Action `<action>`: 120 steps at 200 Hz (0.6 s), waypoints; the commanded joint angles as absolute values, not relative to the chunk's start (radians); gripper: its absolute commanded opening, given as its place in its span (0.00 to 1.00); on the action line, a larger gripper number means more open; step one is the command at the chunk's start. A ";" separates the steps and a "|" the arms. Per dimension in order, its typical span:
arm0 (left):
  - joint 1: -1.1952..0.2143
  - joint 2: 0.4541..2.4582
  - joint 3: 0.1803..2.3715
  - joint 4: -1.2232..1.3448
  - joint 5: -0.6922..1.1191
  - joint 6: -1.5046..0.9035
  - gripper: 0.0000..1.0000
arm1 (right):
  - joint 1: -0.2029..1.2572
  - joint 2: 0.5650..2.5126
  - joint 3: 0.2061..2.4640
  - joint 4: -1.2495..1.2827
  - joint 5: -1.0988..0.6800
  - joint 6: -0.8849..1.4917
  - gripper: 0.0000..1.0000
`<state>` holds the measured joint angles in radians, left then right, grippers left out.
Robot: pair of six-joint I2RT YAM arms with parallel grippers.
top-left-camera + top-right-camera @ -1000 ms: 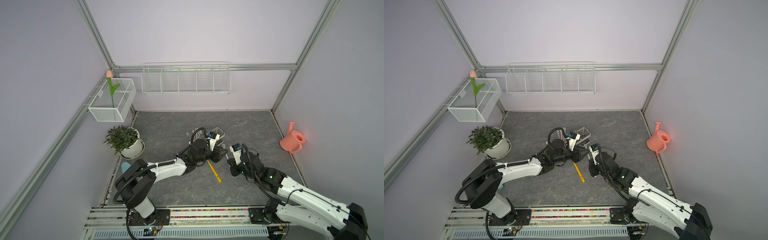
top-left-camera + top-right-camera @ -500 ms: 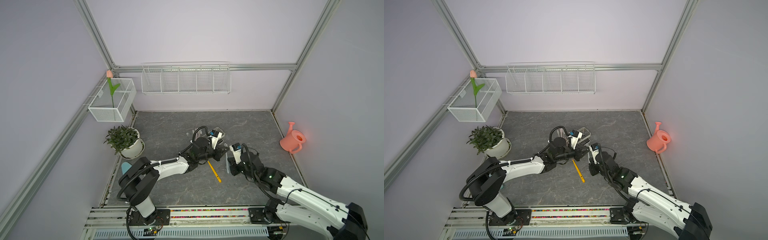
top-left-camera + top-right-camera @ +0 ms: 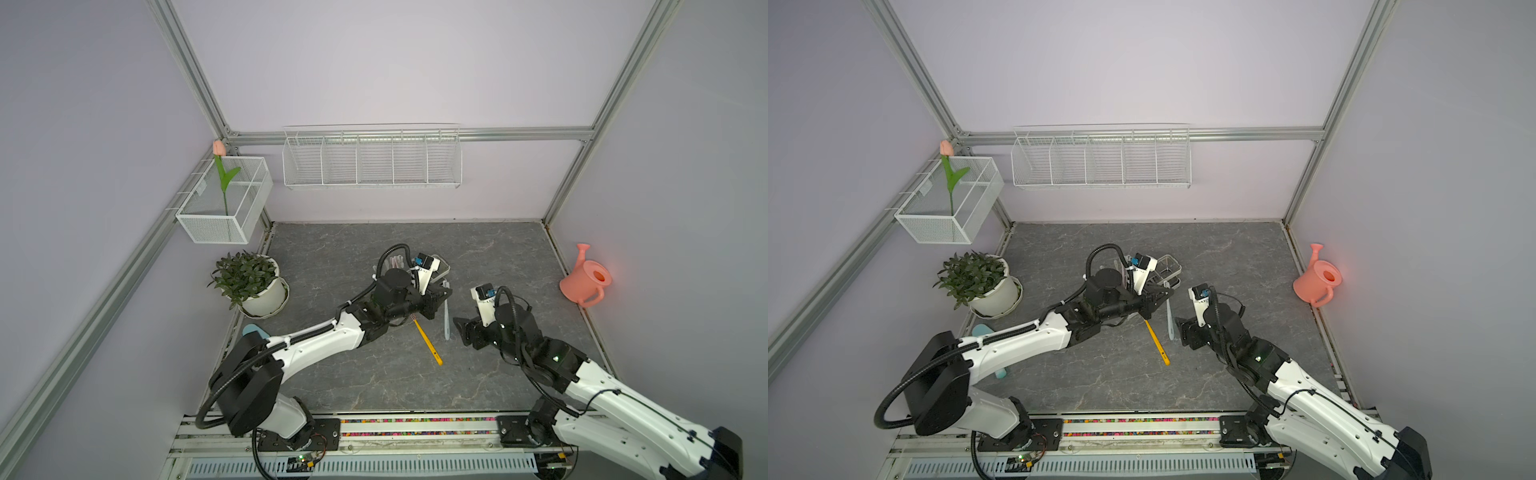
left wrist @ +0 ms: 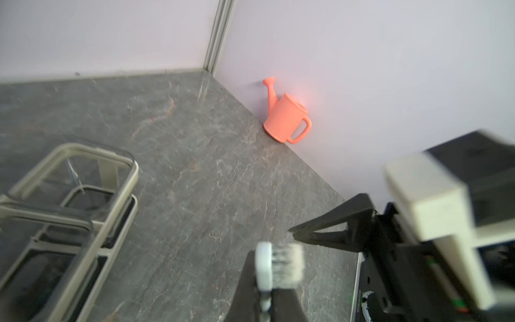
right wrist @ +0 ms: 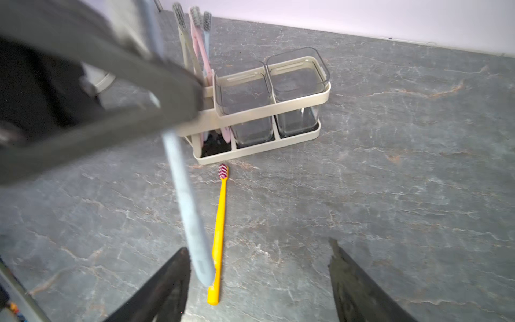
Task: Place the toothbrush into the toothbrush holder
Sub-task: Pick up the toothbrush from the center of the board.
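My left gripper (image 3: pixel 441 296) is shut on a pale blue toothbrush (image 3: pixel 446 316) just below its bristle head (image 4: pixel 280 264), and the handle (image 5: pixel 186 200) hangs down over the floor. My right gripper (image 3: pixel 462 330) stands open at the handle's lower end, with one finger (image 5: pixel 167 284) beside it and apart from it. The cream toothbrush holder (image 5: pixel 267 111) stands just behind, half hidden by the left wrist in both top views (image 3: pixel 1170 266). Its end compartment holds three toothbrushes (image 5: pixel 195 41); the other two hold clear cups. A yellow toothbrush (image 5: pixel 220 223) lies on the floor in front of the holder.
A coral watering can (image 3: pixel 586 282) stands against the right wall. A potted plant (image 3: pixel 249 278) sits at the left, under a white mesh box (image 3: pixel 224 203) with a tulip. A long wire basket (image 3: pixel 372 160) hangs on the back wall.
The left gripper closed on the blue toothbrush near its head. The right gripper, shut on the handle until just now, has opened and let go.
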<state>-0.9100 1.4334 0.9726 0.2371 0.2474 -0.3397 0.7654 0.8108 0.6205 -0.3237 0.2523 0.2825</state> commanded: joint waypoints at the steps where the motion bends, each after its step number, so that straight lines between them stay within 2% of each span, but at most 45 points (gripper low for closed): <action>1: -0.915 1.354 0.996 0.127 0.152 -0.255 0.00 | 0.738 0.820 0.645 -0.399 0.230 0.280 0.91; 64: -0.916 1.192 0.983 0.034 -0.063 -0.068 0.00 | 0.711 0.953 0.684 -0.446 0.164 0.262 0.98; 120: -0.915 1.123 0.928 0.147 -0.189 0.081 0.00 | 0.705 0.915 0.627 -0.374 0.168 0.249 0.98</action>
